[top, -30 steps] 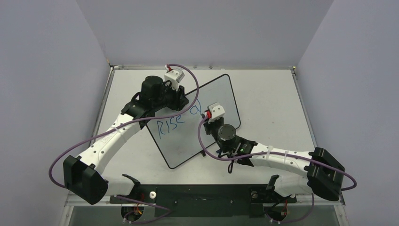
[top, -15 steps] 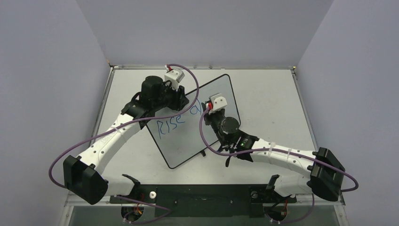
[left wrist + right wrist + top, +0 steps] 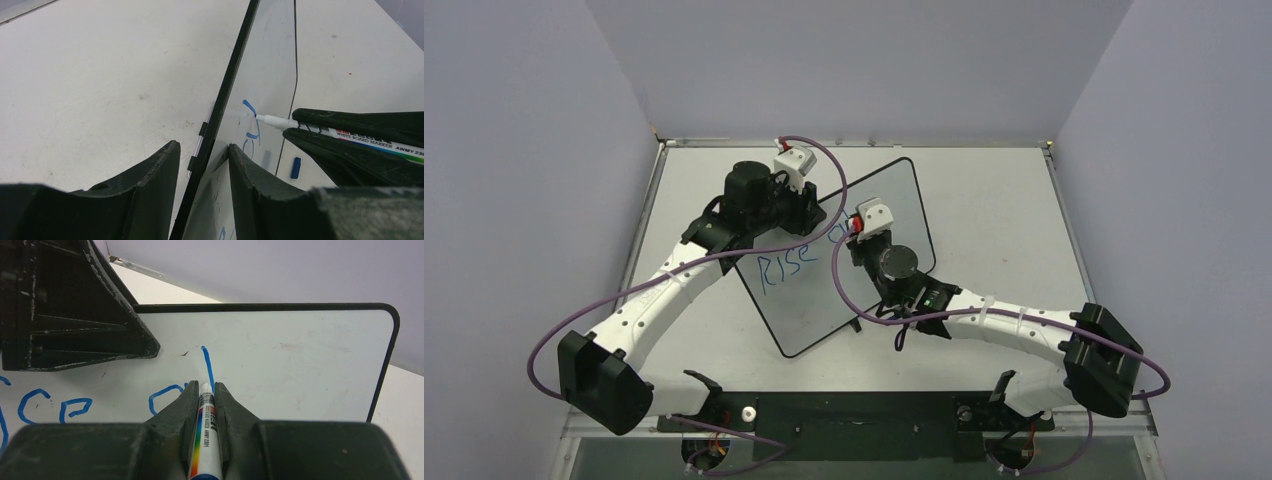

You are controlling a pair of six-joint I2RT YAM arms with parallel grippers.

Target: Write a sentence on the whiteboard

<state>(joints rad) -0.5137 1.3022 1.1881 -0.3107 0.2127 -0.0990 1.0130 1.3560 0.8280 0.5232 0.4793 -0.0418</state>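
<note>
The whiteboard [image 3: 809, 325] stands tilted mid-table, and the sentence [image 3: 786, 265] on it reads "Rise a" in blue. My left gripper [image 3: 809, 205] is shut on the whiteboard's top left edge. In the left wrist view its jaws [image 3: 201, 147] straddle the black frame [image 3: 235, 75]. My right gripper [image 3: 202, 386] is shut on a white marker [image 3: 205, 440]. The marker tip rests on the whiteboard [image 3: 300, 355] at the foot of a tall blue stroke [image 3: 206, 365] right of the "a" [image 3: 165, 395]. The left wrist view also shows the marker [image 3: 350, 136] on the board.
A blue marker cap [image 3: 296, 167] lies on the table beyond the board's lower edge. Grey walls close the table [image 3: 1004, 220] in on three sides. Purple cables [image 3: 824, 160] loop over both arms. The arm bases stand at the near edge.
My right gripper has moved up and left across the board with the marker. The left gripper and the board have stayed still.
</note>
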